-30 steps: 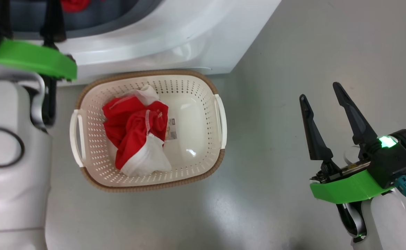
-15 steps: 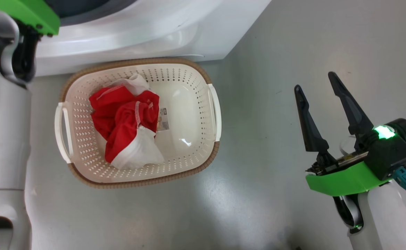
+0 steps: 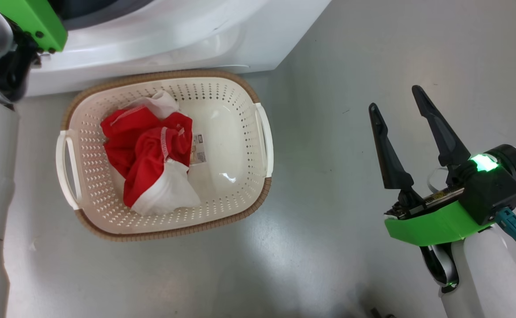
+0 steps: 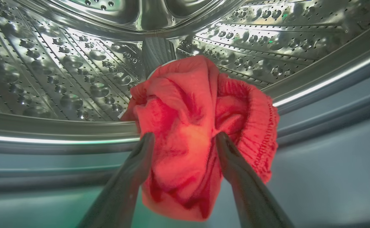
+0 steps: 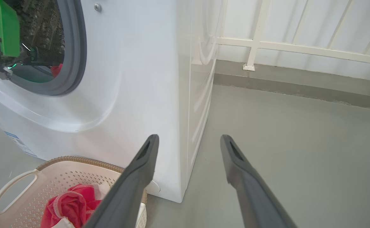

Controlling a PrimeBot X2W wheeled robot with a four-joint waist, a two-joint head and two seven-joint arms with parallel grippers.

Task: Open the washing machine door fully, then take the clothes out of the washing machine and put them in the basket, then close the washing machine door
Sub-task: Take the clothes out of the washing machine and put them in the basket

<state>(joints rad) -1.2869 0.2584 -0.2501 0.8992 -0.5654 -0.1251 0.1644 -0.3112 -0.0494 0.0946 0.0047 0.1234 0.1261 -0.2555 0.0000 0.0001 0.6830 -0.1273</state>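
Note:
A red garment (image 4: 188,104) of the clothes lies bunched at the steel drum's front lip inside the washing machine (image 3: 174,39). My left gripper (image 4: 185,141) is open, one finger on each side of that bunch. More red and white clothes (image 3: 147,154) lie in the left half of the cream basket (image 3: 231,132), which stands on the floor against the machine's front. My right gripper (image 3: 396,99) hangs open and empty over bare floor to the right of the basket. The washing machine door is out of view.
In the right wrist view the washing machine (image 5: 134,79) has its grey gasket opening at upper left, where my left arm's green mount (image 5: 4,28) reaches in. Grey floor (image 5: 283,133) runs right to a white railing (image 5: 298,50). The basket (image 5: 23,190) sits at lower left.
The head camera has shifted, sliding basket and machine up and left in the picture. My left arm has gone deeper into the drum opening; its fingers have left the head view. The right gripper stays open.

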